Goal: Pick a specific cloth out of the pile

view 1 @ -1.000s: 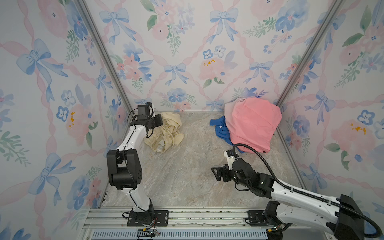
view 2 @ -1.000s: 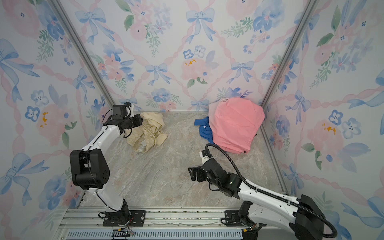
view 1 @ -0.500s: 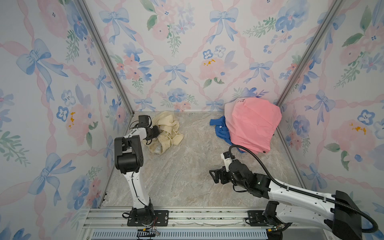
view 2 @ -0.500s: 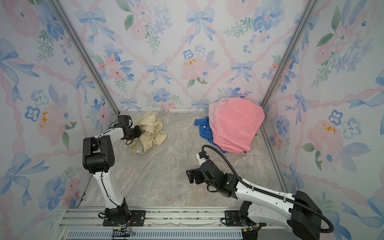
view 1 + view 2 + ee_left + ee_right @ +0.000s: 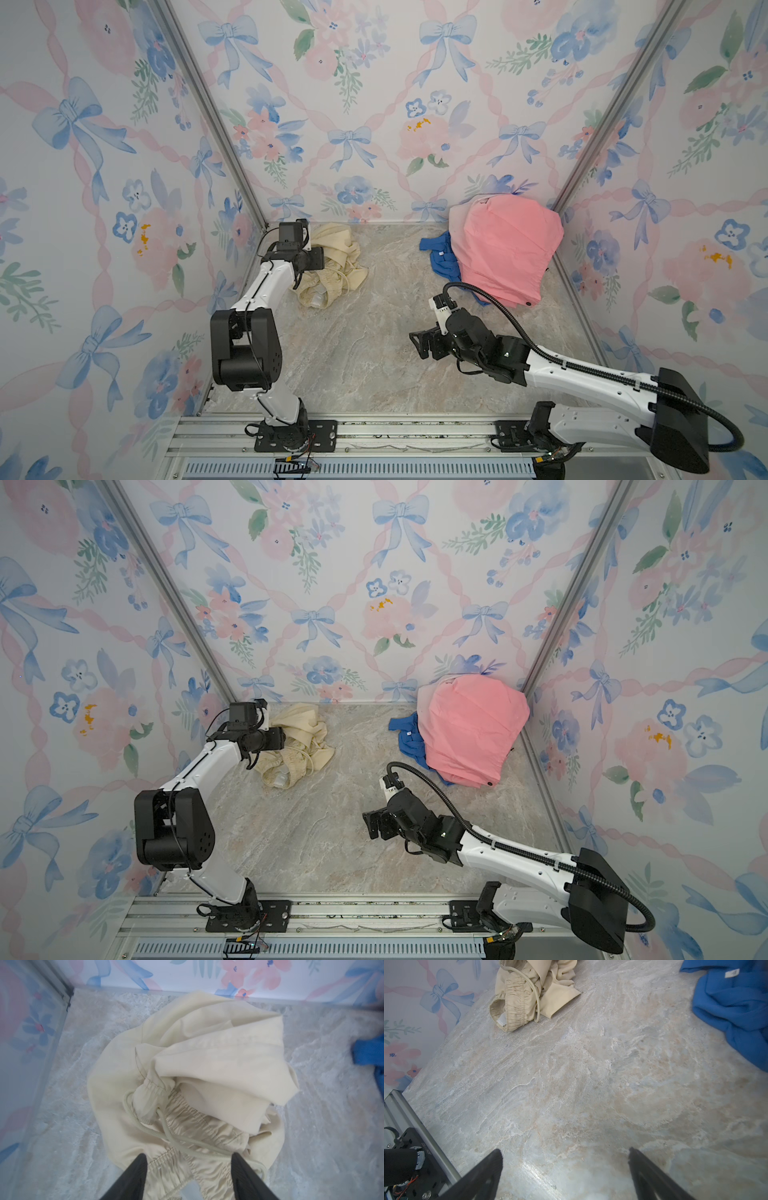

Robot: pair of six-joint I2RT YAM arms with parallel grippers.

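The cloth: we count 1, well apart from the pile of 2 garments; left gripper over it, parted, empty; right gripper spread wide, empty.

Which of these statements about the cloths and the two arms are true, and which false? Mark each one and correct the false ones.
1. The cream cloth lies apart from the pile. True.
2. The blue garment lies on top of the pink cloth. False: it sticks out from under the pink cloth's edge.
3. The left gripper has its fingers spread above the cream cloth's gathered waistband. True.
4. The right gripper holds the blue garment. False: it is open over the bare marble floor and holds nothing.
5. The cream cloth has a drawstring cord. True.
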